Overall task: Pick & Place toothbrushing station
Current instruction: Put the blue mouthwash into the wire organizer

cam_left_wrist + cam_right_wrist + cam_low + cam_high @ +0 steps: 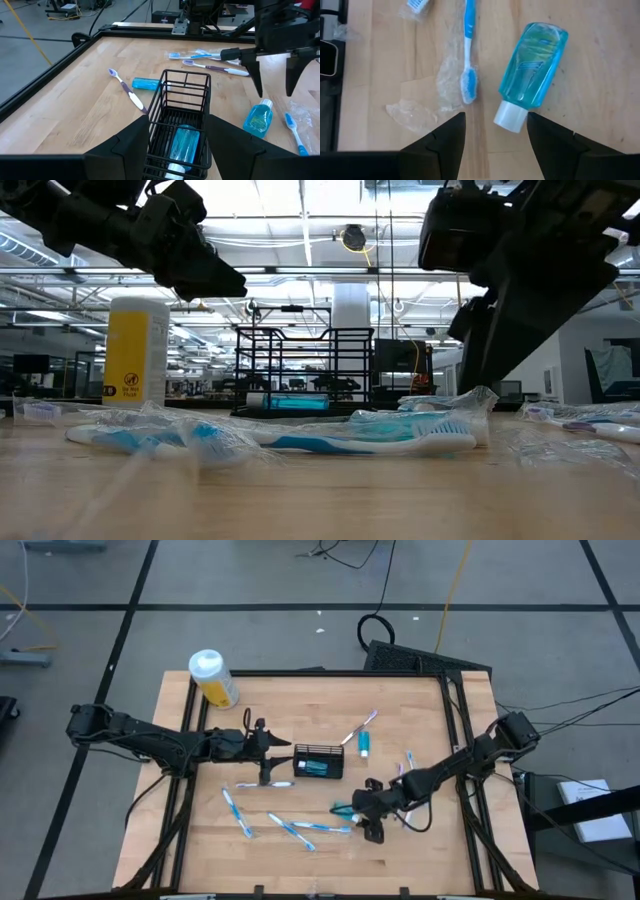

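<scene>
1. Both hands are hanging above the wooden surface [300, 700] with fingers spread and gripping nothing. We are seeing the left hand [268, 745] reaching in from the left, its tips just beside the basket [319, 762]; the wrist camera is looking straight into the basket [180, 125] between its two dark fingers [131, 145].
2. We are finding the right hand [372, 812] pointing down over a small teal bottle [532, 65] with a white cap, lying flat beside a blue toothbrush [469, 55] in crinkled clear wrap.
3. That black wire-mesh basket is sitting mid-surface, box-shaped, with one teal bottle [181, 144] lying inside.
4. Slim toothbrushes [295, 828] are lying scattered on the pale planks, several still in clear plastic; a yellow bottle [213, 678] with a white cap is standing near the far left corner.
5. From the low camera we are making out the wrapped brushes [360, 435] close up, and both arms are being cut off at the top.
</scene>
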### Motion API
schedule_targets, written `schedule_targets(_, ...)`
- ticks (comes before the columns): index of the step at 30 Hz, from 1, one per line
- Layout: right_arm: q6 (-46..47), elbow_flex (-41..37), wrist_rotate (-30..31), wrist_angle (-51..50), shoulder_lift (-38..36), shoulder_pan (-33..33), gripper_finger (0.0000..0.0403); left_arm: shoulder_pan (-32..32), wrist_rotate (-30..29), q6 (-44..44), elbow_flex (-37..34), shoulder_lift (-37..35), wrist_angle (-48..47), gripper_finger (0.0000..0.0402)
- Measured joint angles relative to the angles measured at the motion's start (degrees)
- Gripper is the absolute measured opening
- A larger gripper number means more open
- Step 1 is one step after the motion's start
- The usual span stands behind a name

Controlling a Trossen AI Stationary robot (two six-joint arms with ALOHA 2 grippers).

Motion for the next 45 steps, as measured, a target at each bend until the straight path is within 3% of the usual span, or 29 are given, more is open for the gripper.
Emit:
schedule_targets(6, 1.0, 0.0, 2.3, -0.6, 1.4, 0.7, 0.0206, 0.0, 0.3, -0.2, 0.0, 0.0, 0.0, 0.0202)
schedule_targets(12, 0.5, 0.0, 7.3, -3.3, 0.2, 1.8, 0.0206, -2.3, 8.0, -1.8, 0.0, 0.0, 1.9, 0.0202)
schedule_targets(19, 1.1, 0.0, 10.3, -8.1, -2.4, 3.8, 0.0206, -11.4, 4.7, -4.7, 0.1, 0.2, 5.8, 0.0202)
schedule_targets(23, 1.6, 0.0, 11.5, -9.5, -2.4, 5.0, 0.0206, -13.1, 3.2, -8.9, 0.8, 5.5, 4.2, 0.0202)
schedule_targets(27, 1.6, 0.0, 12.9, -9.7, -2.5, 5.3, 0.0206, -12.3, 5.3, -10.2, 9.1, 16.0, -3.1, 0.0202)
schedule_targets(34, 2.8, 0.1, 14.6, -12.5, -3.2, 7.6, 0.0206, -12.2, 9.1, -3.6, 28.8, 30.0, -22.1, 0.0202)
schedule_targets(45, 8.6, 0.0, 21.8, -18.5, -3.2, 14.2, 0.0206, -11.3, 11.8, -1.9, 39.0, 40.3, -28.4, 0.0202)
